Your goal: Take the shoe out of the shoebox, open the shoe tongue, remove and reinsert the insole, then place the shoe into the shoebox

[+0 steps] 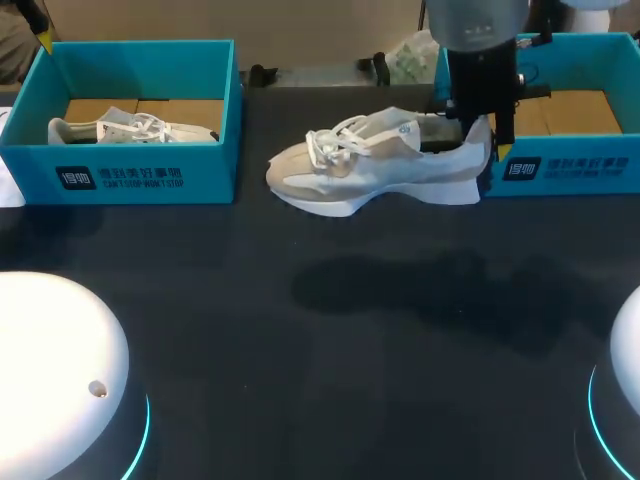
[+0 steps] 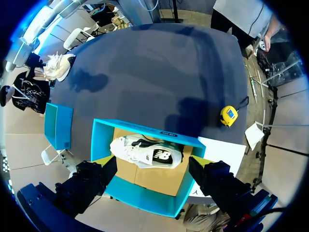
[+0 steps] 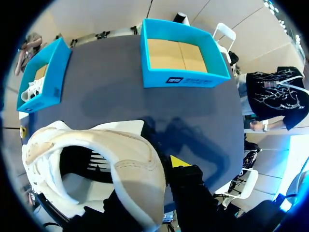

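your right arm [image 1: 480, 50] comes down steeply at the far edge of the worktop [image 1: 300, 360]. the right gripper [image 1: 484, 135] points straight down at the heel of the shoe [image 1: 370, 165], and its fingers [image 3: 179, 162] pinch the heel rim. the shoe is near the far edge, between the two boxes. its long axis runs along that edge, toe to your left, heel just beside the right shoebox [image 1: 570, 170]. your left gripper [image 2: 152, 166] hangs above the left shoebox [image 2: 145, 198] with fingers spread wide, gripping nothing. a second shoe [image 2: 145, 152] lies in that box.
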You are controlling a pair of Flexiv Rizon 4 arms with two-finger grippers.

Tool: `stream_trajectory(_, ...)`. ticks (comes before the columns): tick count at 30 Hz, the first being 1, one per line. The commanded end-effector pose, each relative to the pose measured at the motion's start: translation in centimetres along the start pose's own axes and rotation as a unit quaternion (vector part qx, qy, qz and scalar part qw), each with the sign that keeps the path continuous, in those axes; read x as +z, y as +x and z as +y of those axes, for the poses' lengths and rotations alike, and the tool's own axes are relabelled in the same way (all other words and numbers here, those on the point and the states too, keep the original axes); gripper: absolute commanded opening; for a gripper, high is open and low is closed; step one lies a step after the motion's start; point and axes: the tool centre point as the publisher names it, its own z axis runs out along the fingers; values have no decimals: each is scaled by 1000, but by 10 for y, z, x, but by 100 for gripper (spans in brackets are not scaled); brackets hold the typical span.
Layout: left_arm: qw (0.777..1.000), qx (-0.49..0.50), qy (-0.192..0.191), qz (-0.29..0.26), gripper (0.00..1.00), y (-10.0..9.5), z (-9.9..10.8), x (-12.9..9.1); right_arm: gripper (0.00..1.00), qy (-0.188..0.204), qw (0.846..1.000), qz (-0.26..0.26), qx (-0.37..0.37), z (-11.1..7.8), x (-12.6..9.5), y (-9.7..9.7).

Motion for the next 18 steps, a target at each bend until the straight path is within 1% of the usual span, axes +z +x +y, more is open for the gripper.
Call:
stream_trajectory(1, 1000, 0, -1, 1, 100, 0, -1, 0, 0, 0, 1000, 1, 0, 0, -1, -1)
stream_trajectory(3, 1000, 0, -1, 1, 100, 0, -1, 0, 0, 0, 1000, 1, 0, 0, -1, -1)
stream_trajectory(7, 1000, 0, -1, 1, 100, 0, -1, 0, 0, -6, 1000, -18, 4, -18, 9, 5)
stream_trajectory(10, 1000, 0, -1, 1, 100, 0, -1, 0, 0, -7, 1000, -18, 12, -35, 16, 9)
stream_trajectory(18, 1000, 0, -1, 1, 100, 0, -1, 0, 0, -9, 1000, -12, 22, -77, 21, 17)
